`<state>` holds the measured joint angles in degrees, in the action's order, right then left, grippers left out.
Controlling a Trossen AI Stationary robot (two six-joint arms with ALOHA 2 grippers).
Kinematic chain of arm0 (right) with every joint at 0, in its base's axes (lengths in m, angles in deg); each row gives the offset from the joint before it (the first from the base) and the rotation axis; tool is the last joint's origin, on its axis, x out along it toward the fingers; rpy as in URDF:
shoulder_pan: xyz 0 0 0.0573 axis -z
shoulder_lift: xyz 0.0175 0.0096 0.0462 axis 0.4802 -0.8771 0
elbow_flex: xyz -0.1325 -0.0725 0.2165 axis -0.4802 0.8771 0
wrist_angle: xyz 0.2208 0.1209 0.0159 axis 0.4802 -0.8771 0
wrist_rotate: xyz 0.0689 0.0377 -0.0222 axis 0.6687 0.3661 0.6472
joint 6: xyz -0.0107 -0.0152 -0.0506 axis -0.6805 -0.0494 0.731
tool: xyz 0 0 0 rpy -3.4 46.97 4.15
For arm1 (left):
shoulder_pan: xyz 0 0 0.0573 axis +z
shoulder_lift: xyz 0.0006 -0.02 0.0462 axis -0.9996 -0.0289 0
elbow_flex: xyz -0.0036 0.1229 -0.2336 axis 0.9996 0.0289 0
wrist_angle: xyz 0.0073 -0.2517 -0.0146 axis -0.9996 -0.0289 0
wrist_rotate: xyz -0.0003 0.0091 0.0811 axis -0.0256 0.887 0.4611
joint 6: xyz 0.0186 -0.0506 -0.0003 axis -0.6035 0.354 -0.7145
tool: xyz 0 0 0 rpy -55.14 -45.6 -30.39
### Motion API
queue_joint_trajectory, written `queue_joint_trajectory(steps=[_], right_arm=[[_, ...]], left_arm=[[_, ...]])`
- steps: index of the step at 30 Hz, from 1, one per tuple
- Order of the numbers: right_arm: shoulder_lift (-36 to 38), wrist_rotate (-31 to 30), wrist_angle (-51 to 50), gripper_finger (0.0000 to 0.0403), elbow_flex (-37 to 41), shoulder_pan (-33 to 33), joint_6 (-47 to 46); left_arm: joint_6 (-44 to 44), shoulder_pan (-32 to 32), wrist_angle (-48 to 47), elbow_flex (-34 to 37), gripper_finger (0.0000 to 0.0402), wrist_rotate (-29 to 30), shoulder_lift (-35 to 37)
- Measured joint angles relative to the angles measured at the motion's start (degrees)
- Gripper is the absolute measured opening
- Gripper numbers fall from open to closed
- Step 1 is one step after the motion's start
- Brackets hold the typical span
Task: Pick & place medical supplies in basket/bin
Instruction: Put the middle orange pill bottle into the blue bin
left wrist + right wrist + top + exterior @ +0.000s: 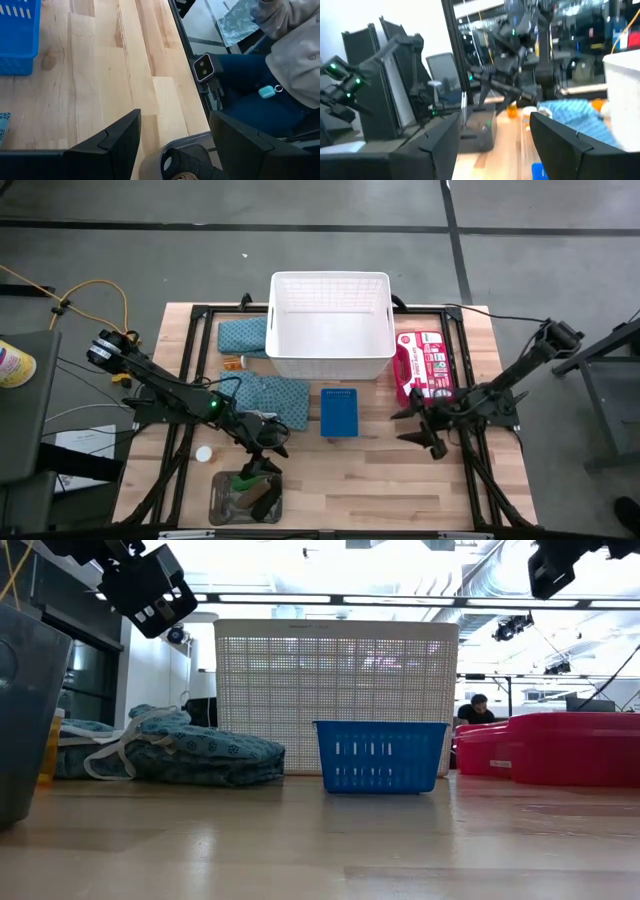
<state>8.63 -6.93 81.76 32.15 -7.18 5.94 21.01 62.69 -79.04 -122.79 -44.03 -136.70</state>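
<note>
Hovering over the grey tray (222, 502) at the bench's (400, 490) near left, left hand (262, 470) fingers apart, empty. Rolls (262, 498) in tray. White basket (330, 330) far centre. Right hand (430, 442) apart, moving at right.

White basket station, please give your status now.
Left end effector open, above grey tray of rolls. Right end effector open, moving beside red package. White basket looks empty; cloths outside it. Small blue basket stands in front.
</note>
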Motion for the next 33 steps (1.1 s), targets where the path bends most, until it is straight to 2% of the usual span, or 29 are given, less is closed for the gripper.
queue_joint_trajectory(steps=[6,17,25,33], right_arm=[[6.71,1.85,-2.74,0.0226,0.42,0.0,4.39],[21.68,3.9,-19.19,0.0226,0.4,0.0,5.82],[28.6,4.18,-28.23,0.0226,0.4,0.0,5.8],[34.23,4.61,-33.04,0.0226,0.4,0.0,5.77]], left_arm=[[0.0,0.0,0.38,0.0,0.0228,0.0,0.0],[0.0,0.0,0.95,0.0,0.0228,0.0,0.0],[0.0,0.0,1.01,0.0,0.0228,0.0,0.0],[0.0,0.0,1.31,0.0,0.0228,0.0,0.0]])
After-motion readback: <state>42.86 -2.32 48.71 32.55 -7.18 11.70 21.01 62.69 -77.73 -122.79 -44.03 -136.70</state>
